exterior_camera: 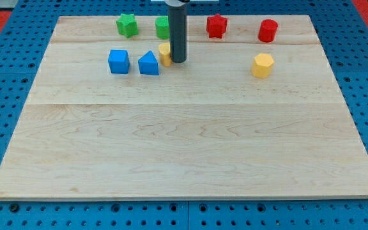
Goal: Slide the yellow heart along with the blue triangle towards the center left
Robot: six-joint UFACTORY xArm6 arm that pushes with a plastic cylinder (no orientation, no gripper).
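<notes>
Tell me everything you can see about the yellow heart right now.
The yellow heart is mostly hidden: only its left part shows, a small, matte yellow block with a rounded edge, lying flat on the wooden board near the view's top, left of centre. My tip stands right against its right side, covering the rest, so the heart shape cannot be confirmed. The blue triangle sits just to its left, touching or nearly so. The green block lies just above it.

Dark rod upright from the view's top, my tip (pixel 179 61) down on the surface.
</notes>
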